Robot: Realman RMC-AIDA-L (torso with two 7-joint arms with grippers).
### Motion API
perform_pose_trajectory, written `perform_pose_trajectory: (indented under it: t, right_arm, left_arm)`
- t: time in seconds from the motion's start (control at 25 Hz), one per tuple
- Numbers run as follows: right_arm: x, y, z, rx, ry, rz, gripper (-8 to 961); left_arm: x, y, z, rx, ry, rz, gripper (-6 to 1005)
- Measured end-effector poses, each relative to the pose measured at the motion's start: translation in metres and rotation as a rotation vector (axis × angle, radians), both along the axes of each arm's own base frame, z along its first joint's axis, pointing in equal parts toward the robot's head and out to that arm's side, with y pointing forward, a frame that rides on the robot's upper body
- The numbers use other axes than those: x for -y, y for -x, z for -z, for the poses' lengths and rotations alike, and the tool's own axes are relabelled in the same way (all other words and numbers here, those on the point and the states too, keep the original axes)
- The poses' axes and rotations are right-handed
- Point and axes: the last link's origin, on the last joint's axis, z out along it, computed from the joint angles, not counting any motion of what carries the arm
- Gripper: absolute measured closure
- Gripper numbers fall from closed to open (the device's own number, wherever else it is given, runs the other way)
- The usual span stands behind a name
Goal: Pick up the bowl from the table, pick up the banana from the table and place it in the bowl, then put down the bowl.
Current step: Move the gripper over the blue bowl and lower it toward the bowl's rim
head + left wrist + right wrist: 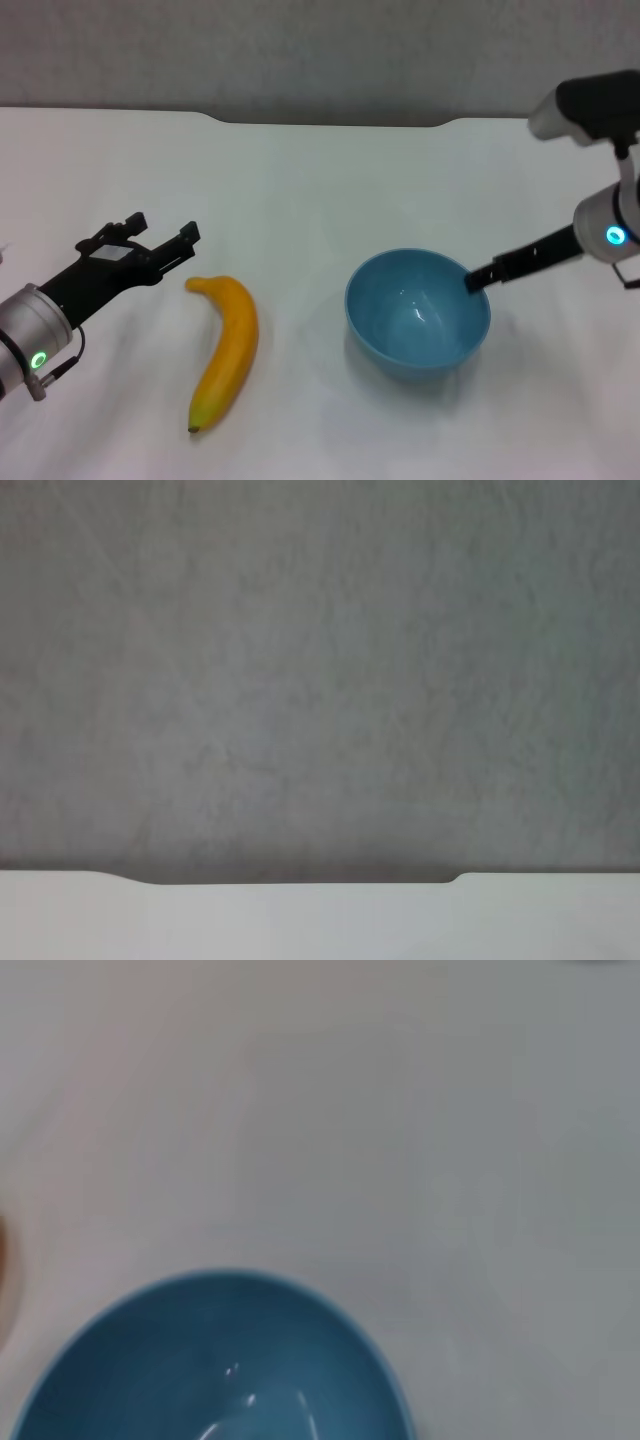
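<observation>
White tabletop (300,180) fills our view, with a shallow notch in its far edge and a grey wall behind. We take the light-blue bowl (418,313) as our landmark, upright on the table. At its right rim we see the right gripper (476,278) touching the edge; whether its fingers have closed on the rim we cannot tell. Left of the bowl lies the banana (226,350), apart from it. Further left, our left gripper (160,242) hovers just beside the banana's stem end, fingers spread apart, holding nothing.
</observation>
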Motion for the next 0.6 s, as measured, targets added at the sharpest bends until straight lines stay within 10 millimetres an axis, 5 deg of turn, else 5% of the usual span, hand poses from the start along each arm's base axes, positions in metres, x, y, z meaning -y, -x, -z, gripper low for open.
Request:
perform_pose_trajectory:
  t: [0.6]
  right_arm:
    - [0.001, -0.018, 0.020, -0.007, -0.016, 0.037, 77]
  left_arm:
    - [-0.003, -0.005, 0.002, 0.005, 0.005, 0.013, 112]
